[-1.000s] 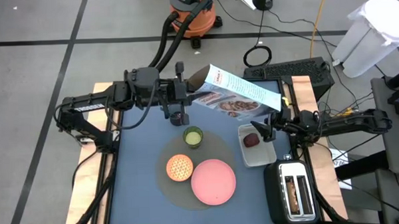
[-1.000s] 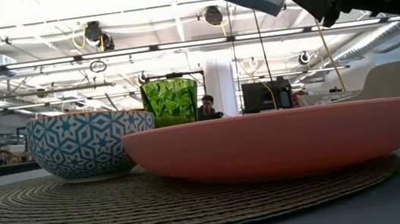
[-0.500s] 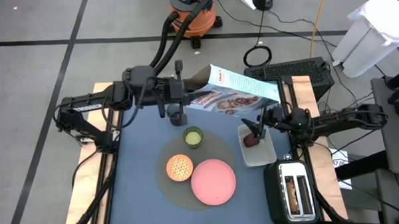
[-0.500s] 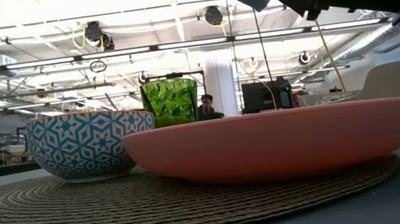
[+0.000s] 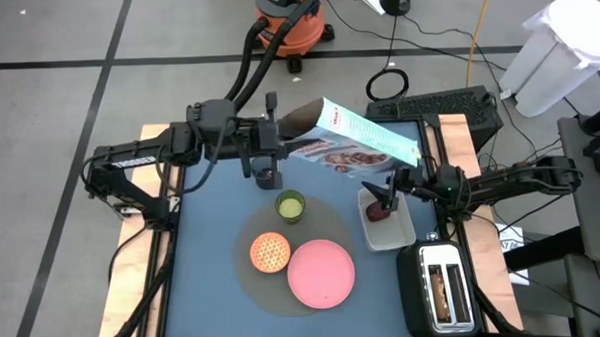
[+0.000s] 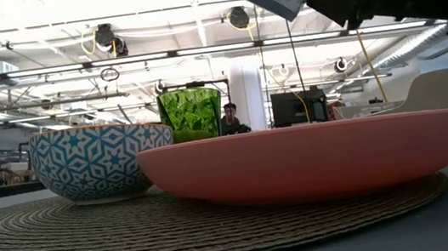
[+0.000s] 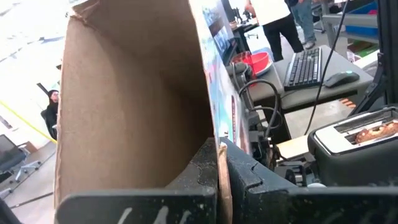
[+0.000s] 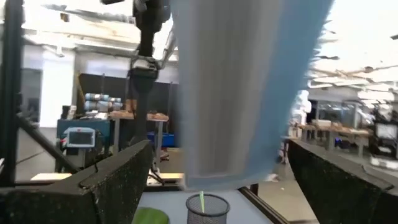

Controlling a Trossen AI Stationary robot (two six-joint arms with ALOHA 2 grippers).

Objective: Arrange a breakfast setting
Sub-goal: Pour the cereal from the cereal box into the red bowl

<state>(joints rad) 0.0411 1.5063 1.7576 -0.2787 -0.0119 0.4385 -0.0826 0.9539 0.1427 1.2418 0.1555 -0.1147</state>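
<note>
My left gripper [image 5: 275, 137] is shut on the open end of the cereal box [image 5: 364, 146], which slopes down over the table's far right. My right gripper [image 5: 389, 193] stands open just under the box's free end [image 8: 242, 93], over the clear tub [image 5: 392, 230] that holds the dark red fruit [image 5: 379, 212]. On the round grey mat [image 5: 246, 280] sit the pink plate [image 5: 321, 273], the small orange bowl [image 5: 271, 252] and the green cup [image 5: 290, 205]. A dark mug [image 5: 267, 177] stands below my left gripper. A toast slice [image 5: 442, 294] sticks out of the toaster. My left gripper pinches one side wall of the box at its open end [image 7: 222, 163], one finger inside the box and one outside. The fingers come level from the table's left, along the box's length. The box is lifted clear of the table and slopes down, its shut end away from the gripper.
The black toaster [image 5: 424, 284] stands at the table's near right corner, next to the tub. A keyboard [image 5: 433, 109] lies beyond the far right edge. Bare blue tabletop [image 5: 207, 232] lies left of the mat.
My right gripper has crept a little toward the table's left, nearer the box's free end, and has stayed open. The box's free end has wavered slightly in the air while my left gripper keeps hold.
</note>
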